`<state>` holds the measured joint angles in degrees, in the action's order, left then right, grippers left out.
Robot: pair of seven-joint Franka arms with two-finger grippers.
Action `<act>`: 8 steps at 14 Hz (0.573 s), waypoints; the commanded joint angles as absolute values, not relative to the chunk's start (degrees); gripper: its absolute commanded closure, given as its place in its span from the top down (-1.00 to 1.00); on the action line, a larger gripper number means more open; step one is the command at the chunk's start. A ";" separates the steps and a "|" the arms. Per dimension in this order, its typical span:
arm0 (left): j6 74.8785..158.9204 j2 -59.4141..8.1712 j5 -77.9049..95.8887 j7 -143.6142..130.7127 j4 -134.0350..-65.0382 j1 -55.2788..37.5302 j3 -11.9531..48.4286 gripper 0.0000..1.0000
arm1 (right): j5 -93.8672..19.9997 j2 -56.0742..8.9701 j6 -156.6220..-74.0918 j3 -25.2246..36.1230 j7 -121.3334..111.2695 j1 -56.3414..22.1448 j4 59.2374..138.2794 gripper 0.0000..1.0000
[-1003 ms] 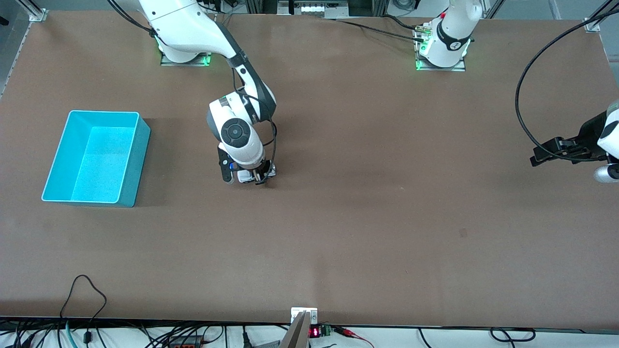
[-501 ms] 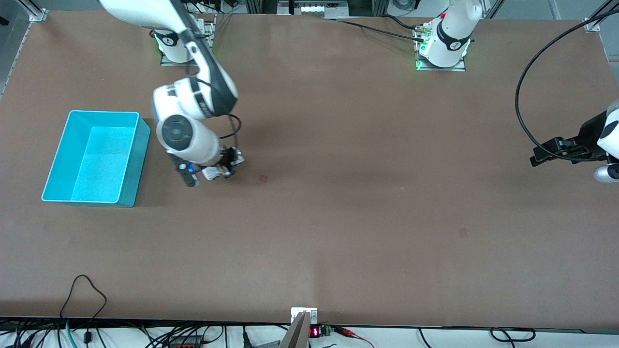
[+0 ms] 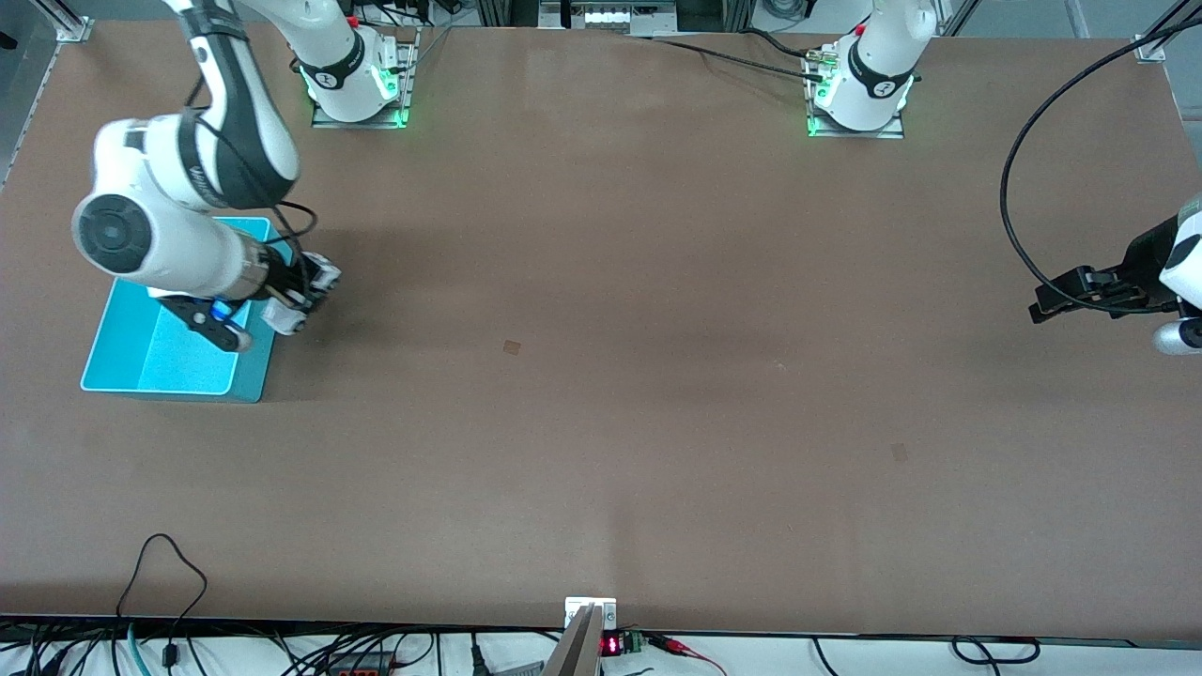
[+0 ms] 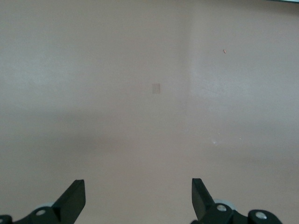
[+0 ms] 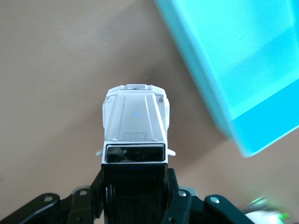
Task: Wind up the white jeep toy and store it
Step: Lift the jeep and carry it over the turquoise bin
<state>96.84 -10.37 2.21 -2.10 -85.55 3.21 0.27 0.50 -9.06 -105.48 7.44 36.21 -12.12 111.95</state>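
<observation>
Matte brown rectangular tabletop (image 3: 657, 422) fills the frame; black cables (image 3: 169, 563) trail along its lower left edge.

From my seat, the brown table (image 3: 657, 376) lies bare from its middle to the left arm's end, so a gripper could pass freely there. The only obstacle is the teal bin (image 3: 258, 376) at the right arm's end, its walls standing up, with the right arm (image 3: 169, 235) over it.
</observation>
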 commanded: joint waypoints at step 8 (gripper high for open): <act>95.98 -10.63 2.37 -0.97 -84.37 2.90 0.26 1.00 | 7.64 -4.92 -111.59 2.72 2.66 8.34 118.81 -1.00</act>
